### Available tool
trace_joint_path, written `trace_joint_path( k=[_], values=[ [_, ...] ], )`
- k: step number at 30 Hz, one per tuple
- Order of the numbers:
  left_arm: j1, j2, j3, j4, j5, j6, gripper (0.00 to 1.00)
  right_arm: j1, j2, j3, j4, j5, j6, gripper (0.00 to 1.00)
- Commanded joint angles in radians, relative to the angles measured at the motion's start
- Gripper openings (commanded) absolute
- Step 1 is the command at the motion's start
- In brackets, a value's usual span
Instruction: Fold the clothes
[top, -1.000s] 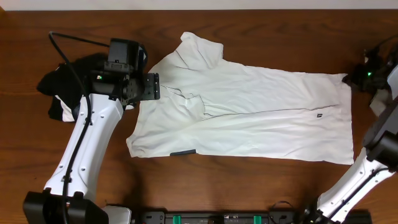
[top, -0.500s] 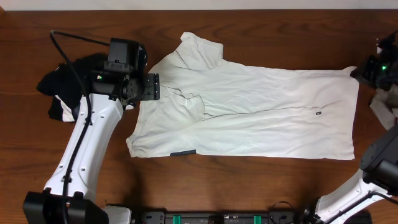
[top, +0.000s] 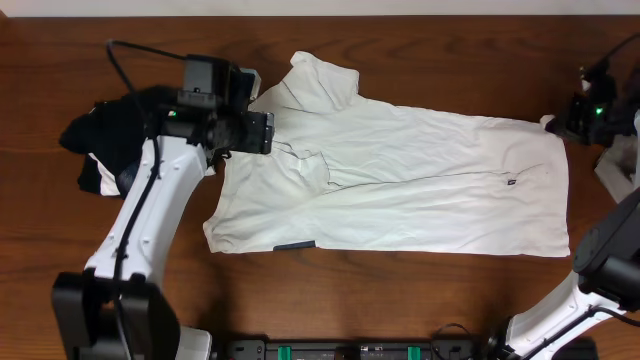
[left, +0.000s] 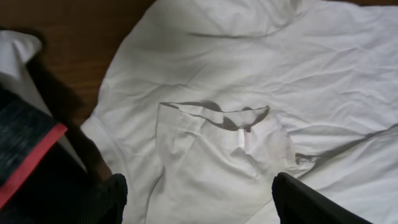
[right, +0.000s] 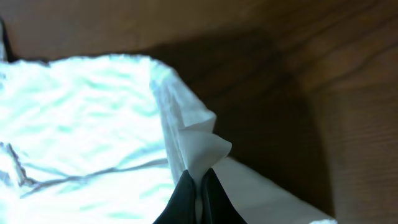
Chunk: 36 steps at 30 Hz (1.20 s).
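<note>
the left gripper (top: 262, 132) has slid in over the collar (left: 214, 115), released and empty, while the right gripper (right: 199, 186) pinches a hem corner (right: 205, 146) of the white t-shirt (top: 400, 180), which lies spread flat between them on the table (top: 400, 300), still unfolded.

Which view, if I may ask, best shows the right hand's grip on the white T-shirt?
The right wrist view: the right hand is shut on a pinched corner of the white T-shirt, close up. Overhead shows the grip only tiny, at the shirt's far corner. The left wrist view shows just the collar area.
</note>
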<state>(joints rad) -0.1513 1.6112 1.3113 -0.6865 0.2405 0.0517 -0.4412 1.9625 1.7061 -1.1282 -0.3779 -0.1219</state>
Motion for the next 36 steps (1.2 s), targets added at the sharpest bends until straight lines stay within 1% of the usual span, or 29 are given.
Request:
trace_joint_path(
  k=[1, 4, 7, 8, 14, 21, 25, 29, 36],
  values=[
    [0.003, -0.003, 0.006, 0.004, 0.022, 0.015, 0.77, 0.017, 0.003, -0.002, -0.030, 0.087, -0.033, 0.02],
    [0.003, -0.003, 0.006, -0.024, 0.021, 0.015, 0.77, 0.030, 0.003, -0.011, -0.069, 0.253, -0.029, 0.02],
    [0.003, -0.003, 0.006, -0.047, 0.021, 0.016, 0.77, 0.037, 0.003, -0.027, -0.077, 0.381, 0.050, 0.01],
    [0.003, -0.003, 0.006, -0.049, 0.021, 0.016, 0.77, 0.039, 0.003, -0.035, -0.084, 0.398, 0.055, 0.01],
    [0.003, -0.003, 0.006, -0.049, 0.021, 0.015, 0.77, 0.048, 0.003, -0.086, -0.118, 0.397, 0.055, 0.01],
    [0.003, -0.003, 0.006, -0.061, 0.021, 0.015, 0.77, 0.079, 0.003, -0.177, -0.104, 0.410, 0.066, 0.04],
    [0.003, -0.003, 0.006, -0.073, 0.021, 0.015, 0.77, 0.089, 0.003, -0.227, -0.083, 0.466, 0.093, 0.04],
    [0.003, -0.003, 0.006, -0.083, 0.021, 0.016, 0.77, 0.089, 0.003, -0.244, -0.088, 0.586, 0.179, 0.05],
    [0.003, -0.003, 0.006, -0.083, 0.021, 0.016, 0.77, 0.089, 0.003, -0.244, -0.085, 0.587, 0.181, 0.07]
  ],
)
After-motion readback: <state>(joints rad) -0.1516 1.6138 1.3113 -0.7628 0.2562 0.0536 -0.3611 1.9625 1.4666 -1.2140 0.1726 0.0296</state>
